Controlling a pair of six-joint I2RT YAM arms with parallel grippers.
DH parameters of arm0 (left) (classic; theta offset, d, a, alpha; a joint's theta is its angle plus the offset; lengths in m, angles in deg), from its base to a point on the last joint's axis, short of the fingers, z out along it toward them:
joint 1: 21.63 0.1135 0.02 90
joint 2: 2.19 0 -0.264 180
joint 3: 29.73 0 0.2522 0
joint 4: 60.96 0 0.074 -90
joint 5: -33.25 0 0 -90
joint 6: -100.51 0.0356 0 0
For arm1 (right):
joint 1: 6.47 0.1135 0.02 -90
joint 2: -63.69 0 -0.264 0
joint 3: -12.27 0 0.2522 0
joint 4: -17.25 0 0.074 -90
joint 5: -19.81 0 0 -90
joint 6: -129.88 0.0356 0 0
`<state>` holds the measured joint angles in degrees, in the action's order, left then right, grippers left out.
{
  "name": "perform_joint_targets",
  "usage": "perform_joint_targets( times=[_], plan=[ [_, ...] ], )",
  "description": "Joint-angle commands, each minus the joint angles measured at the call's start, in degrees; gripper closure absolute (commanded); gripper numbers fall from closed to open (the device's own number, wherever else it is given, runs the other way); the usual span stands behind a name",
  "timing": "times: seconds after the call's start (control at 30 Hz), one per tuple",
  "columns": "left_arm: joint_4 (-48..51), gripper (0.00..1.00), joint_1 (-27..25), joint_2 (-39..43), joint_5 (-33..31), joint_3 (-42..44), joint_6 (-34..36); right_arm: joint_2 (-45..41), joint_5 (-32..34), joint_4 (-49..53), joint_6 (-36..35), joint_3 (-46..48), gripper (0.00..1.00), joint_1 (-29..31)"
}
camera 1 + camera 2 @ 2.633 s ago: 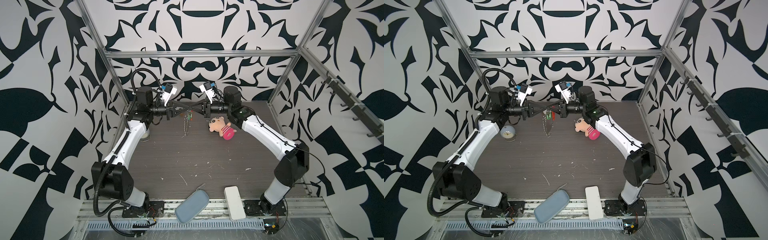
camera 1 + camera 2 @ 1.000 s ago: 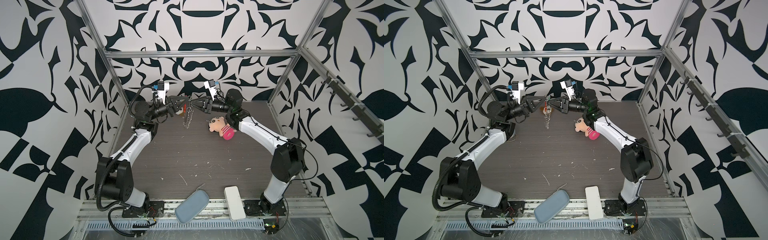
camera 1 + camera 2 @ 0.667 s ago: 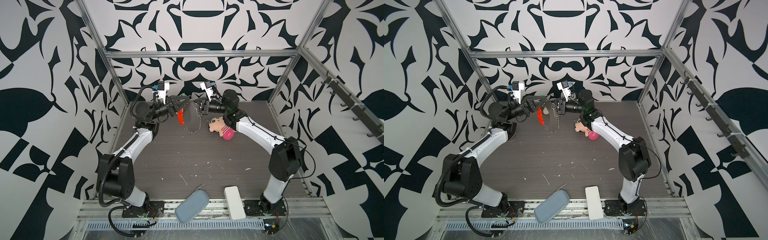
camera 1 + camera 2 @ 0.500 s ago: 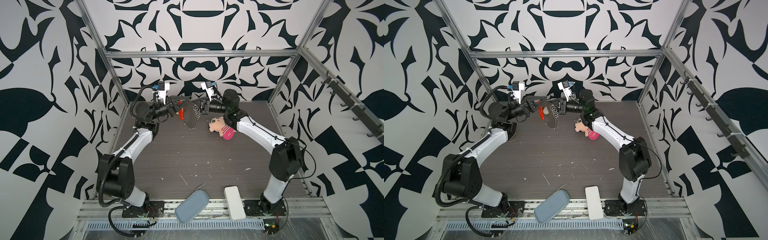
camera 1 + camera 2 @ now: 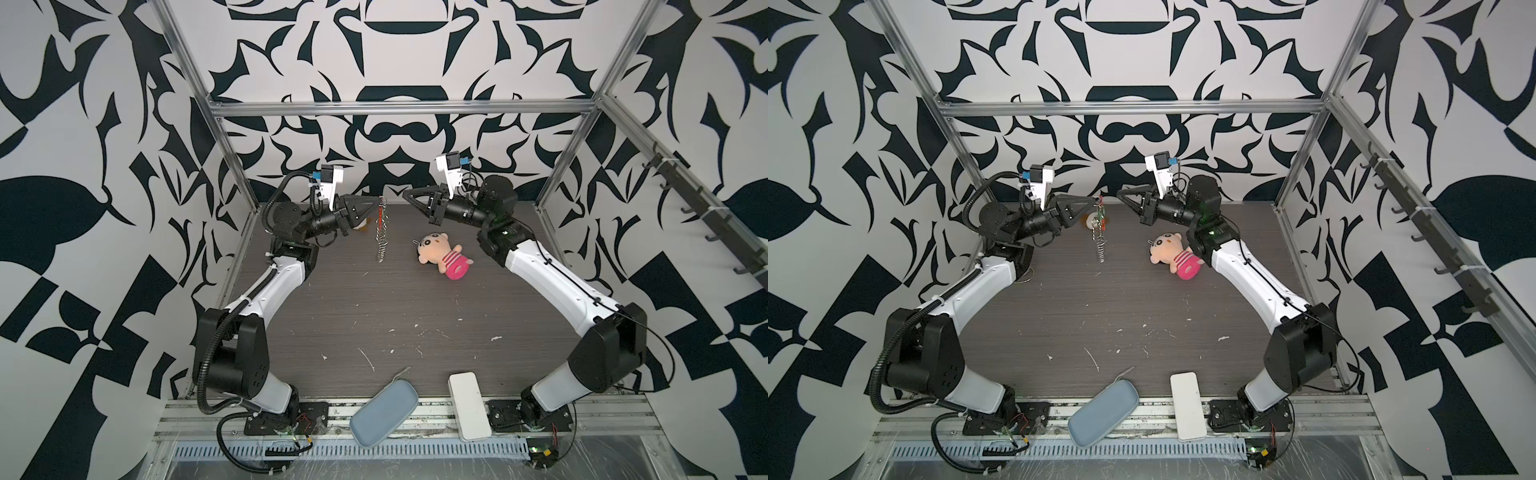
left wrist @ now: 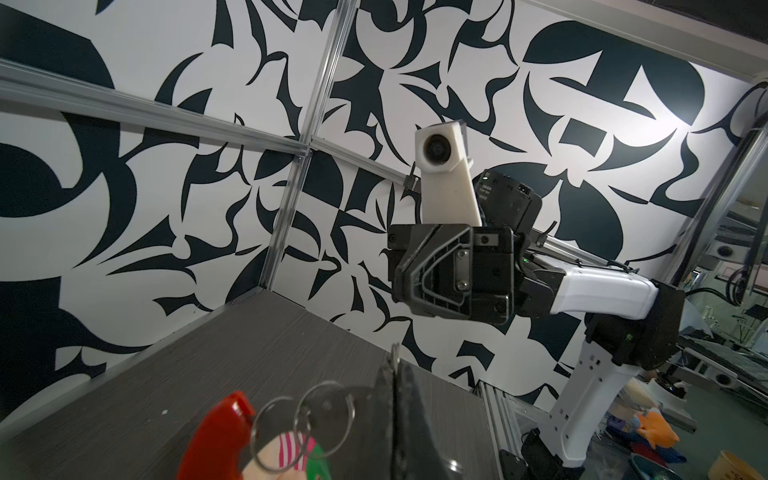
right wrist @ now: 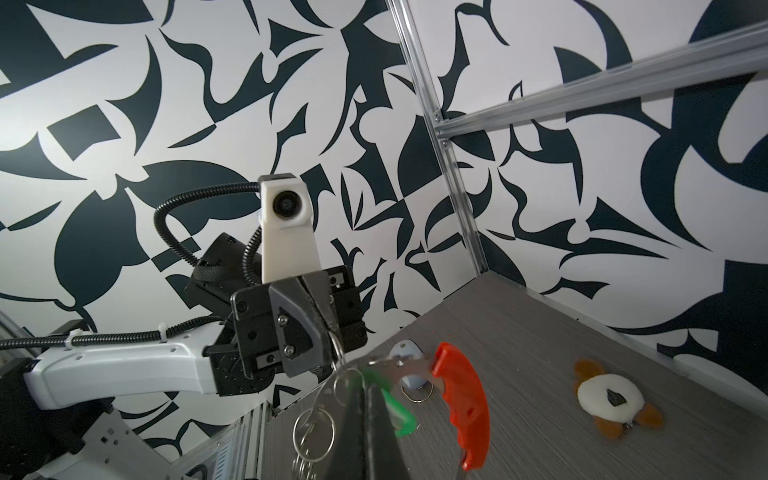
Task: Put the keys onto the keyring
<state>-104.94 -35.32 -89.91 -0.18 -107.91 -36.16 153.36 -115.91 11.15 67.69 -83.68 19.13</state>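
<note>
Evidently the left end effector is clamped on the keyring, which dangles above the worktop with the keys near its top. The right end effector, pinched together and empty nearby, should approach gently.

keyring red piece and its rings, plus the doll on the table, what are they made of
Red piece: looks like moulded plastic, smooth, slightly glossy, even colour. Rings: thin loops with bright silver shine, likely metal. Doll: matte, fuzzy fabric, probably plush.
</note>
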Motion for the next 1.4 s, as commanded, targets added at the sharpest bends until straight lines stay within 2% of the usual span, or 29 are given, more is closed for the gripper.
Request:
perform_joint_targets(
  times=[0.0, 0.13, 0.27, 0.67, 0.9, 1.03, 1.17, 1.27, 1.37],
  plan=[
    [-1.93, 1.0, -0.18, 1.61, 0.24, -0.52, -0.11, 0.25, -0.67, -0.12, -0.87, -0.24, 1.0, 0.31],
    [-2.74, 1.0, -0.17, 1.2, 0.38, -0.8, -1.32, 2.59, -4.0, -4.12, 3.7, -0.98, 0.83, 0.87],
    [-5.21, 1.0, -0.19, 0.55, 0.26, -0.88, -3.11, 4.34, -5.3, -0.87, 2.22, -2.99, 0.75, 2.61],
    [-9.31, 1.0, -0.19, -1.03, -0.19, -1.61, -6.51, 4.85, -4.57, -1.75, 1.54, -2.82, 0.72, 4.09],
    [-8.57, 1.0, -0.13, -0.4, 0.13, -0.88, -5.79, 2.23, 0.15, 0.94, -1.09, -0.47, 0.72, 2.56],
    [-6.35, 1.0, -0.19, 0.33, -0.03, -0.37, -4.41, -1.02, 4.43, -1.13, -1.53, 3.84, 0.71, 0.96],
    [-4.9, 1.0, -0.19, 0.71, -0.11, 0.02, -3.23, -2.02, 4.85, -1.47, -1.76, 4.71, 0.71, 0.45],
    [2.92, 1.0, -0.15, 1.87, -0.17, 0.74, 2.16, -2.61, 6.17, -1.37, -2.01, 6.36, 0.71, 0.41],
    [22.96, 0.98, -0.32, 5.39, -3.02, 1.61, 16.87, -5.45, 12.97, -1.69, -3.63, 11.37, 0.71, 0.32]
  ],
)
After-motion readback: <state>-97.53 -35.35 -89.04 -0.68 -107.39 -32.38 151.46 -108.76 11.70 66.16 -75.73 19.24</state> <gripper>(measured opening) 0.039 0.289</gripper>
